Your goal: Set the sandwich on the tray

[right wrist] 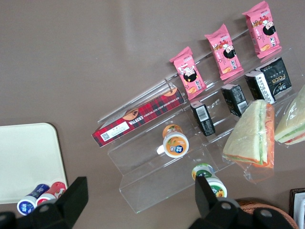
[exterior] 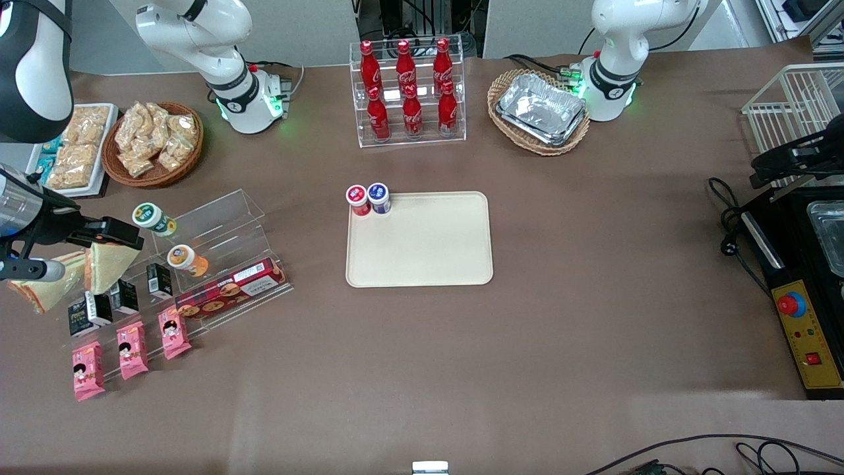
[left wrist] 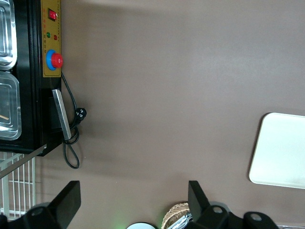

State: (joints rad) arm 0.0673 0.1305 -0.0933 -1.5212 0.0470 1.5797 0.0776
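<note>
My gripper (right wrist: 138, 200) hangs above the clear rack (right wrist: 186, 157), fingers apart, holding nothing. The sandwich (right wrist: 252, 136) lies on the rack, well apart from the tray (exterior: 422, 241). The red tartan box (right wrist: 138, 119) reads "Walkers chocolate shortbread"; a black pack (right wrist: 272, 78) reads "face".

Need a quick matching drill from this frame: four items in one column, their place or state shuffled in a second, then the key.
Things:
1. sandwich
2. tray
3. gripper
4. cola bottles

Places or states:
A. in a clear tiered rack
B. open, in the air over the clear snack stand
C. along the back edge of the snack stand
D. carries two small capped bottles at one corner

Pairs: 1-C, 2-D, 3-B, 4-A
</note>
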